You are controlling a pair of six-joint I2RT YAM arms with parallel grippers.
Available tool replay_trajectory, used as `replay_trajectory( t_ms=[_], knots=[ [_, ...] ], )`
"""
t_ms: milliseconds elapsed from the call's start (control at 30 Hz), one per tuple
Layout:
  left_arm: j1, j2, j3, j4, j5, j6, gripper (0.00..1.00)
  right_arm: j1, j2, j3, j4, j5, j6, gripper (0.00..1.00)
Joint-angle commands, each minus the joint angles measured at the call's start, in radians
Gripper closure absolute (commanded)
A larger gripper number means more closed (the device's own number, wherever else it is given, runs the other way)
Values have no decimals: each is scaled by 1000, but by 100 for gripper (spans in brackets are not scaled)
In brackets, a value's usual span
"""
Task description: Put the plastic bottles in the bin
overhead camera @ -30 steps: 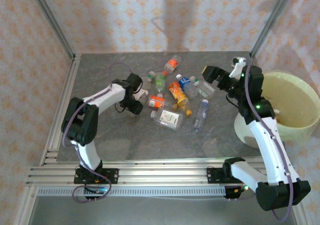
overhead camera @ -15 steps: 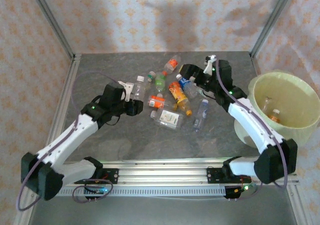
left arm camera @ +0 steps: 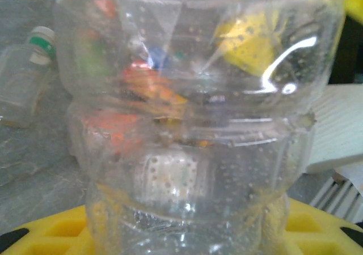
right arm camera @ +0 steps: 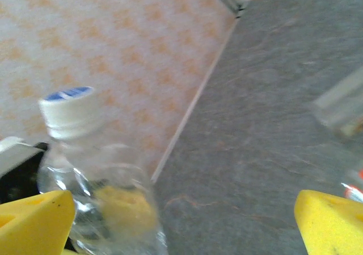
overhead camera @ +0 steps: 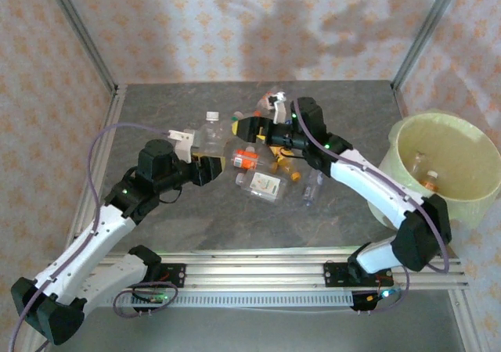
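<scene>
At the bench's point(overhead camera: 196, 227) right side stands the bin point(overhead camera: 468, 202), well apart from the bottle point(left arm camera: 193, 124). The left gripper point(overhead camera: 213, 164) clamps that clear bottle in its jaws. The right gripper's point(right arm camera: 184, 218) jaws stand wide open near it. Crowd the arms and you risk collision or a dropped bottle.

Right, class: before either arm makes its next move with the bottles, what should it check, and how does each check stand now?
1. Left pincer has a firm hold: ok. A clear bottle sits clamped between its yellow pads.
2. Right pincer ready to grasp: ok. Its jaws stand wide and grip nothing.
3. Room in the bin: ok. A few bottles lie at the bottom.
4. Free path from the left pincer to the bin: not ok. The right arm stretches across between them.
5. Which of the loose bottles the right pincer is aiming at: cannot tell.
</scene>
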Motion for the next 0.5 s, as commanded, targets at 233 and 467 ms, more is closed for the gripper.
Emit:
replay_trajectory(
  t_ms=[233,467],
  knots=[
    [-7,30,70,60,157,80,51,51,31,41,101,-127,4,1],
    [-7,89,114,52,238,99,51,61,46,42,65,-267,-8,9]
  ],
)
